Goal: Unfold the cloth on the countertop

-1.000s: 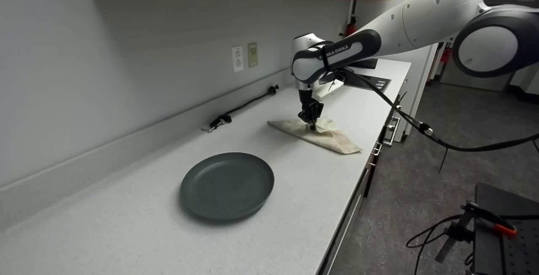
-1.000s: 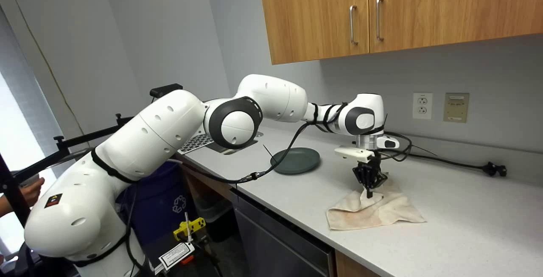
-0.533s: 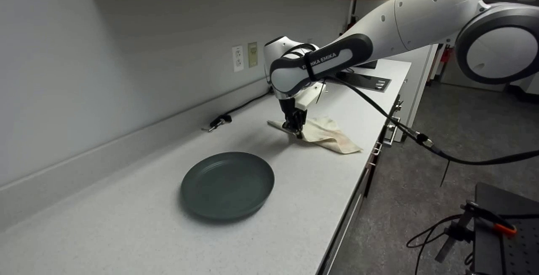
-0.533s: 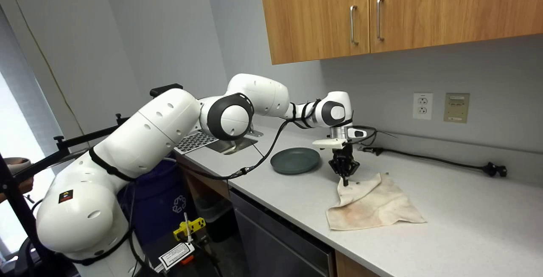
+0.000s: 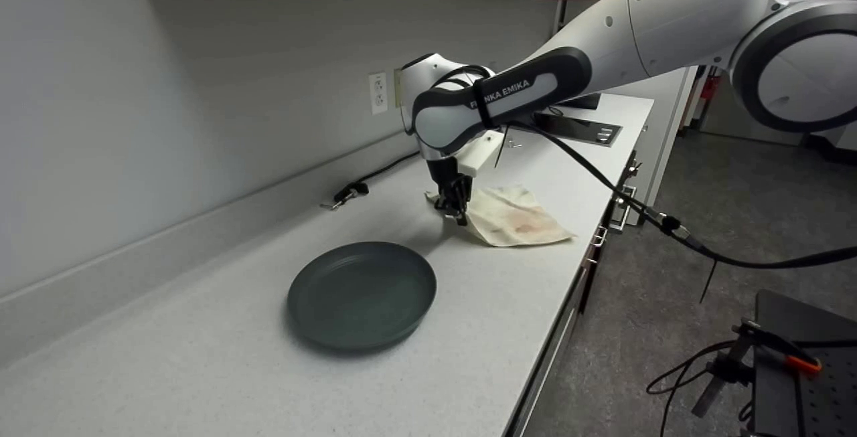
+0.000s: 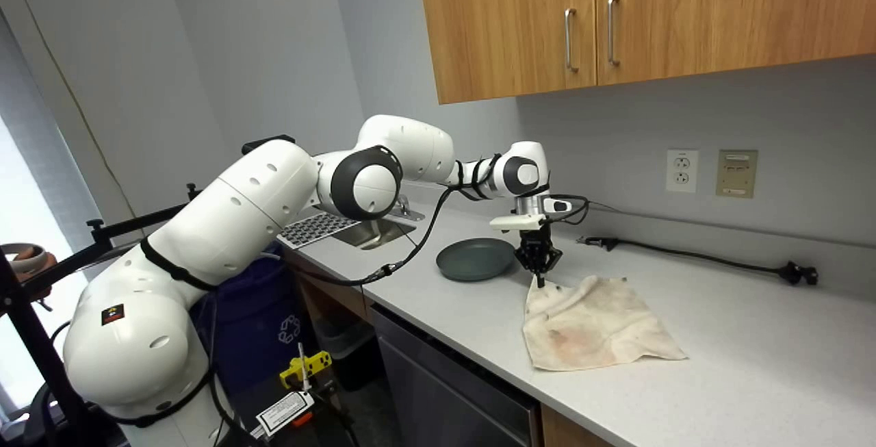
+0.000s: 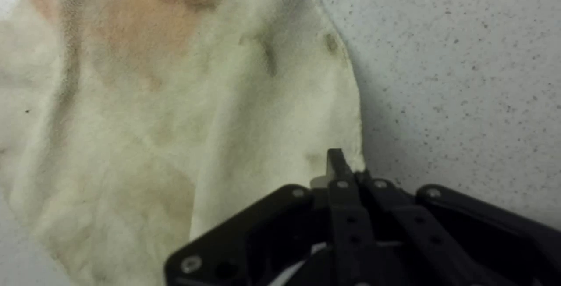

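Observation:
The beige cloth (image 5: 512,219) lies mostly spread over the white countertop (image 5: 234,357), with soft creases and reddish-brown blotches. In an exterior view, its corner nearest the plate rises slightly to my gripper (image 6: 540,283). In the wrist view the jaws are together at the edge of the cloth (image 7: 153,124), whose border runs up to the fingertips, so the gripper (image 7: 350,170) appears shut on that corner. The exact pinch is hidden between the dark fingers. Speckled countertop (image 7: 456,80) shows to the right of the cloth.
A dark grey-green plate (image 5: 361,296) stands close to the gripper on the countertop. Along the wall lies a black cable with clamp ends (image 6: 797,274). Wooden cabinets (image 6: 513,22) hang above. Past the cloth is a black cooktop (image 5: 579,129).
The gripper has moved toward the plate, drawing the cloth's corner along. A folded-over flap has opened out, so the cloth covers more of the counter and its reddish blotch shows more.

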